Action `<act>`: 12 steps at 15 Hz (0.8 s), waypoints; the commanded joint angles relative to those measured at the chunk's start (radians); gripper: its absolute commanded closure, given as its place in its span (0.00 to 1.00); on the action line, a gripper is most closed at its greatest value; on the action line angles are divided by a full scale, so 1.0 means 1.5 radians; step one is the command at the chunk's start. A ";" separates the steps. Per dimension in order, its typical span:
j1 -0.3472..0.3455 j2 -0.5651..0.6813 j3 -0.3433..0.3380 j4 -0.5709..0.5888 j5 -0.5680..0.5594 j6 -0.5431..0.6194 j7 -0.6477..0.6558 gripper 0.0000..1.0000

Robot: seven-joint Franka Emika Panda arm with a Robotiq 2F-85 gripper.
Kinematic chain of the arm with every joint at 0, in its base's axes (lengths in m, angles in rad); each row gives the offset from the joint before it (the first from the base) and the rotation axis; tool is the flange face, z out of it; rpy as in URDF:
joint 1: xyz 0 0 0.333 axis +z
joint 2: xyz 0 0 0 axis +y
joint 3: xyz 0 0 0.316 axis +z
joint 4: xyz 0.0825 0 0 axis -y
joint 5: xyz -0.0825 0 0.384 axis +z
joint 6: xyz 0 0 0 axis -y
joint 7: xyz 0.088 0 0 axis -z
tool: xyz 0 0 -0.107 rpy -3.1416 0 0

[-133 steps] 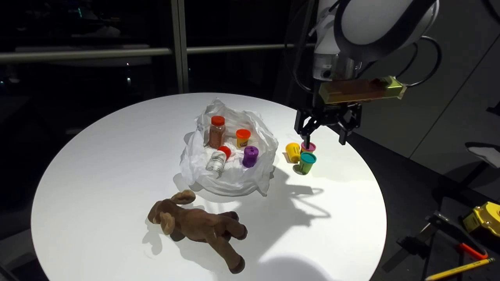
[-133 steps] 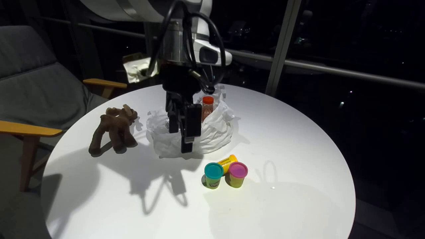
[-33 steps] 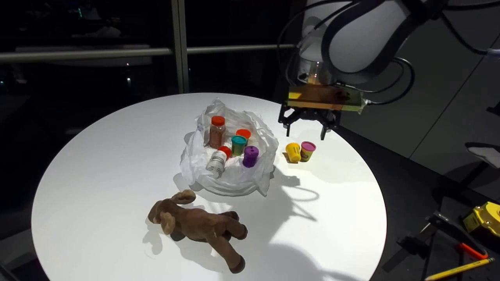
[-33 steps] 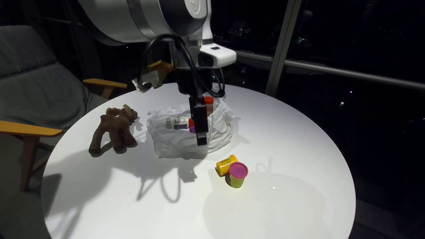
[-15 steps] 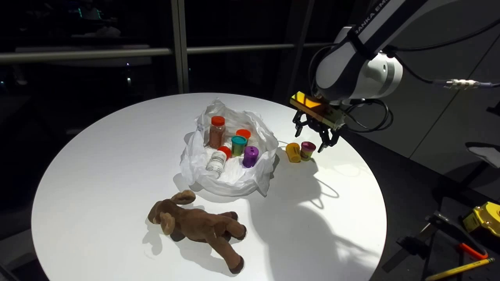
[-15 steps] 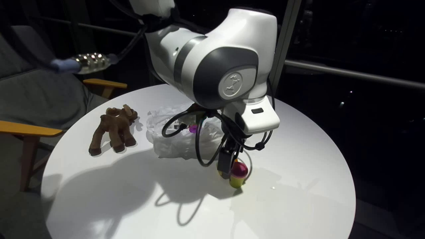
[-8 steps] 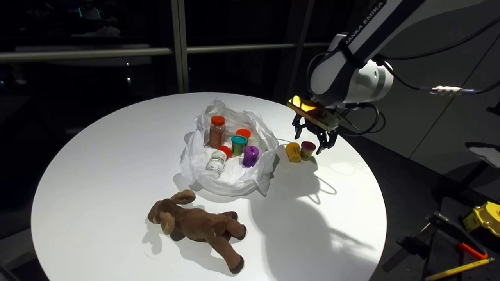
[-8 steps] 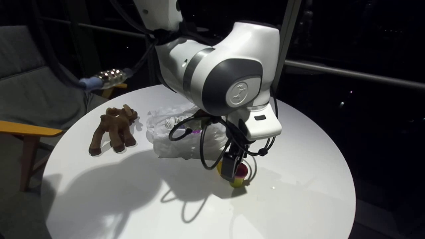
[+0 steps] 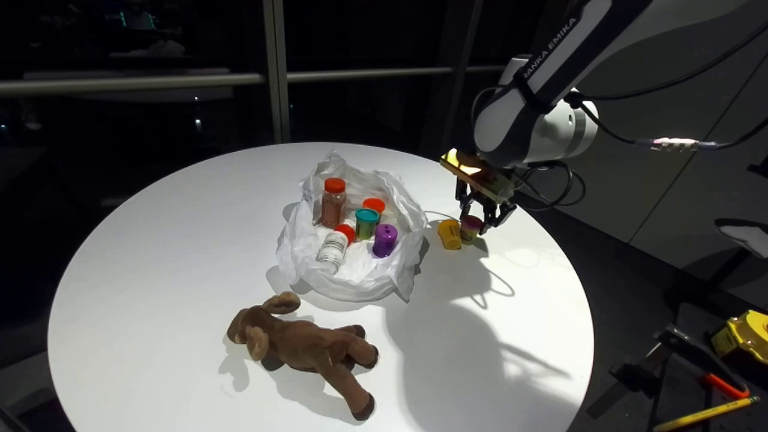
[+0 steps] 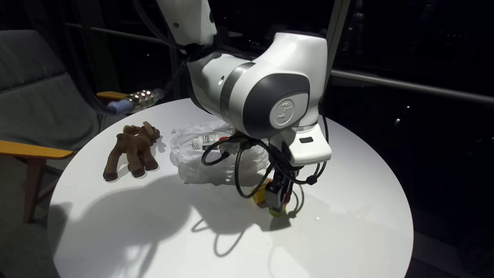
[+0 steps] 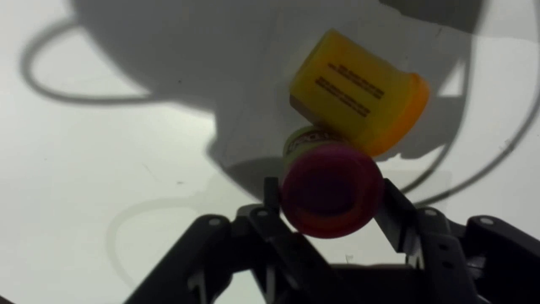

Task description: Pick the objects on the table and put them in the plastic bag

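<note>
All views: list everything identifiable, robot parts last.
Table: 1, white, centre
Plastic bag: 1, whitish, on table
Upright bottle: 1, reddish, in bag
Tipped bottle: 1, white, in bag
Teal-lidded tub: 1, greenish, in bag
Partly hidden tub: 1, orange-lidded, in bag
Small container: 1, purple, in bag
Plush toy: 1, brown, on table
Tipped tub: 1, yellow, on table
Magenta-lidded tub: 1, yellow-green, beside tipped tub
Chair: 1, grey, beside table
Pencil: 1, yellow, off table
Window bars: several, grey, behind table
Arm: 1, mostly white, over table
Cables: several, black, along arm
Jaws: 1 pair, black, closed on magenta-lidded tub
</note>
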 commanded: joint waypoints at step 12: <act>0.257 -0.272 -0.116 -0.162 -0.319 0.016 0.121 0.72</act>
